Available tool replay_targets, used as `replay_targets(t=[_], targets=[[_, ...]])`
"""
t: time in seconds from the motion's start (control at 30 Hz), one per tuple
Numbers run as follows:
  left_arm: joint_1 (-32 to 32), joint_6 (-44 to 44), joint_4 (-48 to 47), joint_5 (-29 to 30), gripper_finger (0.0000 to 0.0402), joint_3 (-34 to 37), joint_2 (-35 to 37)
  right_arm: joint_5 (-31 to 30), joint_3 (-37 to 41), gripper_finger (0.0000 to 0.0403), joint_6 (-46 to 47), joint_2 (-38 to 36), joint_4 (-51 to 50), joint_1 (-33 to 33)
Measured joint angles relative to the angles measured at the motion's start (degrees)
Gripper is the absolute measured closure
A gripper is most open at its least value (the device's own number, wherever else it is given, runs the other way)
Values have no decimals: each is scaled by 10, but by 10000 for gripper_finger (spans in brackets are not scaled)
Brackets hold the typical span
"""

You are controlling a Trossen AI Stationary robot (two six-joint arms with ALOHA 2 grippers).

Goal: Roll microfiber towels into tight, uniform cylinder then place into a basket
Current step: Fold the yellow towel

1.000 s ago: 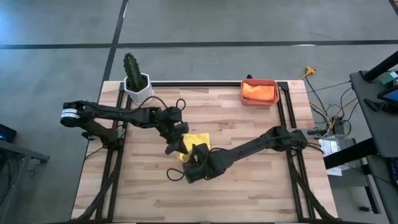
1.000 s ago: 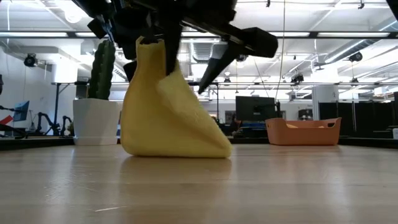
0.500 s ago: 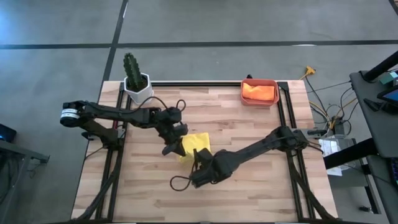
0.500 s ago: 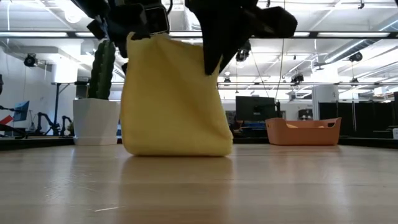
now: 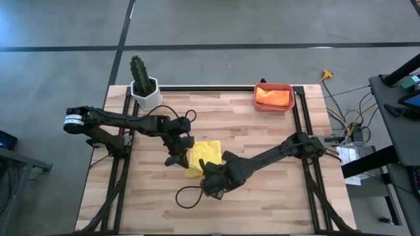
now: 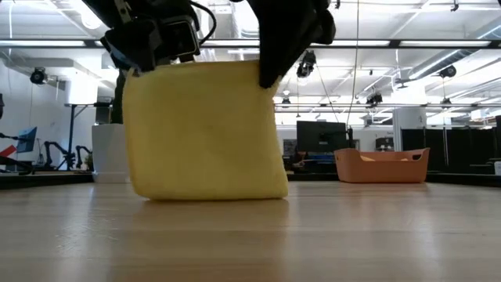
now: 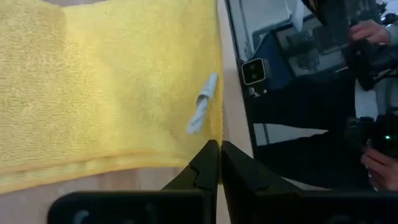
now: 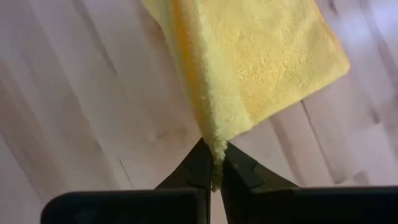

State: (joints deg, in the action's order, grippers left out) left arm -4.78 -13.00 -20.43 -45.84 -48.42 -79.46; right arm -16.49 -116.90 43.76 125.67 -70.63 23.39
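The yellow towel hangs as a flat sheet between my two grippers over the table's middle, its lower edge resting on the wood. My left gripper is shut on its upper left corner and my right gripper on its upper right corner. The orange towel lies in the salmon-red basket at the far right. My left gripper pinches the yellow towel's upper corner, close to a small grey tag, between its two shut fingers. The towel hangs below it, bottom edge on the table. My right gripper pinches the towel's other upper corner between its two fingers, coming from above. The cloth hangs down from the hold, and its top edge runs nearly straight across to the left gripper.
A white pot with a green cactus stands at the far left corner. A black cable loop hangs from the right gripper. Bare wood shows at the near side and to the right of the towel.
My right gripper has shut on the towel's free corner and raised it. My left gripper has moved toward the table's left edge with its corner. The towel, which hung bunched in a cone from the left gripper, is now spread into a wide sheet.
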Motion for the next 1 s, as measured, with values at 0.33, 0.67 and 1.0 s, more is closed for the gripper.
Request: replay_targets(t=[0.33, 0.67, 1.0], targets=[[-1, 33, 2, 116, 402, 1, -2, -82, 14, 390, -82, 0, -61, -36], [9, -1, 42, 118, 402, 1, -2, -67, 50, 390, -96, 0, -47, -80], [11, 48, 49, 217, 402, 18, -9, -27, 80, 390, -156, -1, 29, -128]])
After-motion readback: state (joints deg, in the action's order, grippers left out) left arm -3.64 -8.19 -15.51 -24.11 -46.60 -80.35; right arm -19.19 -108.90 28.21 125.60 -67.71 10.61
